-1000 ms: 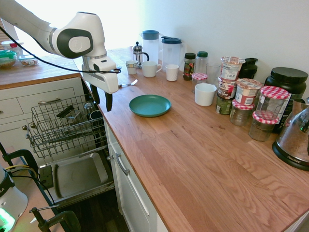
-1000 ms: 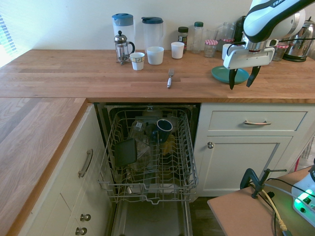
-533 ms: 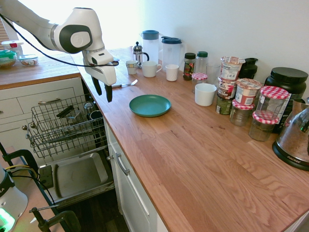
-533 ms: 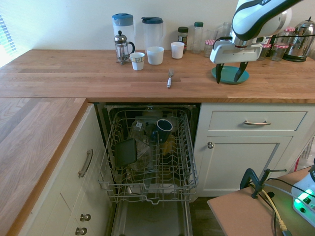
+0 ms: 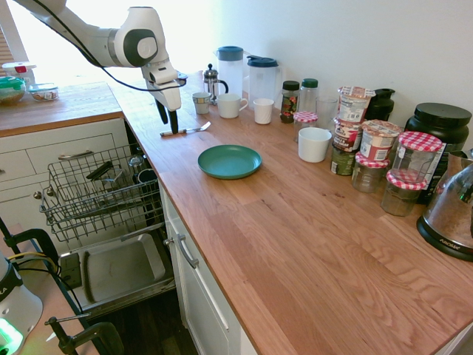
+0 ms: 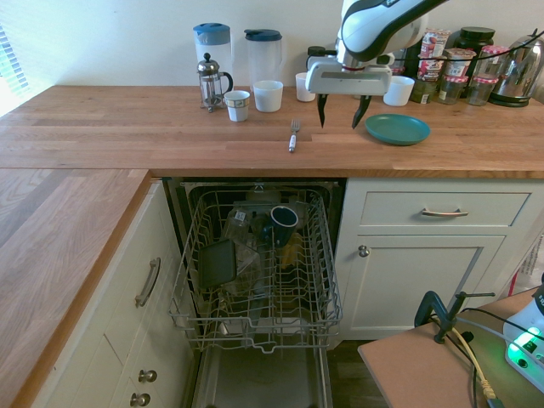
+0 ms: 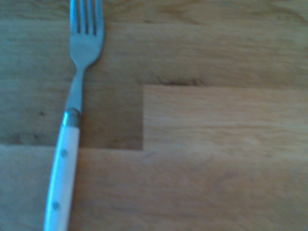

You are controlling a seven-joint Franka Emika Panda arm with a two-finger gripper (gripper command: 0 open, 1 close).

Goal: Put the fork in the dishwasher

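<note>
The fork lies flat on the wooden counter, tines toward the mugs; it has silver tines and a white handle. In the first exterior view the fork sits just beyond the teal plate. My gripper hangs open, fingers pointing down, well above the counter between fork and plate; in the first exterior view the gripper is beside the fork's handle end. Nothing is between the fingers. The dishwasher stands open below the counter, its wire rack pulled out over the lowered door.
A teal plate lies right of the gripper. A French press, mugs and two pitchers stand behind the fork. Jars crowd the back. The rack holds a dark mug and other dishes.
The arm has swung from the counter's front edge by the teal plate across toward the fork. The gripper stayed open; the fork has not moved.
</note>
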